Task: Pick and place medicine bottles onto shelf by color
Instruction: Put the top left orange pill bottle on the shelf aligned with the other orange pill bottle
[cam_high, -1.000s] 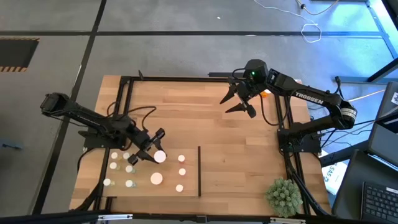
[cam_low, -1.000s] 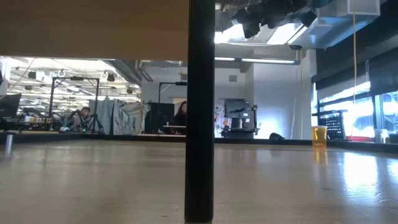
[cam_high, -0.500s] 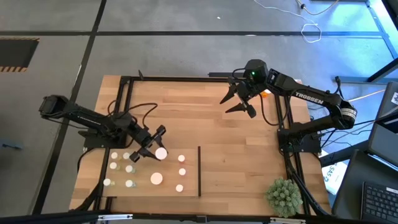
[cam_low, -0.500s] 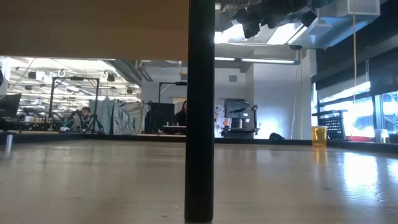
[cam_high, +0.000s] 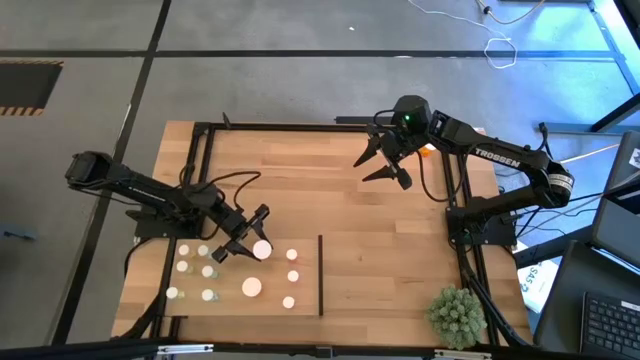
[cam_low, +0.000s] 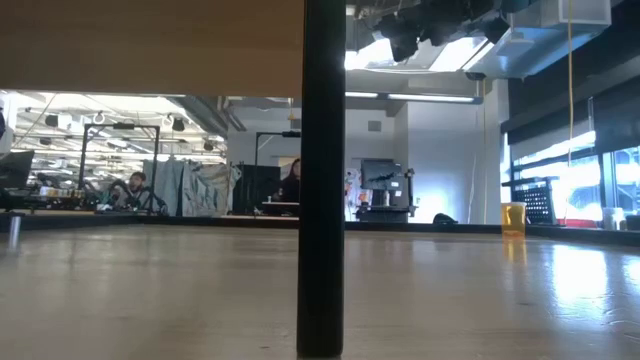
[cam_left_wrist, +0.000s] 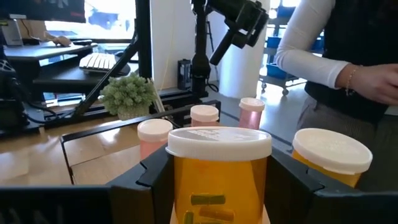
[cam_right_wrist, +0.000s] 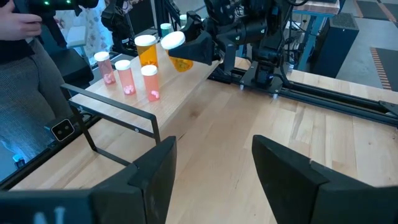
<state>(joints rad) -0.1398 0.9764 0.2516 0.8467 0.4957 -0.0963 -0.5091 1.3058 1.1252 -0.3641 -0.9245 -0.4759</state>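
Note:
The shelf (cam_high: 230, 305), a pale board with a thin dark divider (cam_high: 320, 275), lies at the table's near left. On it several small medicine bottles (cam_high: 208, 271) and one wide white-capped bottle (cam_high: 251, 287) stand on their bases. My left gripper (cam_high: 248, 240) is over the shelf's far part, shut on a wide orange bottle with a white cap (cam_left_wrist: 217, 163). Three pink bottles (cam_left_wrist: 204, 116) stand beyond it. My right gripper (cam_high: 382, 168) hangs open above the table's far right, nothing between its fingers (cam_right_wrist: 149, 177). My left gripper pinches the wide orange bottle's body just below the cap (cam_left_wrist: 177, 186) between its two fingers, one finger (cam_left_wrist: 155, 177) on each side. The fingers come about level from the table's left. From the right wrist view the bottle (cam_right_wrist: 181, 61) leans, its cap (cam_right_wrist: 173, 40) tipped sideways above the shelf.
A spiky green plant ball (cam_high: 456, 315) sits at the near right corner. A small orange thing (cam_high: 428, 152) lies by the right arm at the far edge. A person (cam_left_wrist: 336, 56) stands beyond the table's near edge. Bare planks stretch between divider and right arm.

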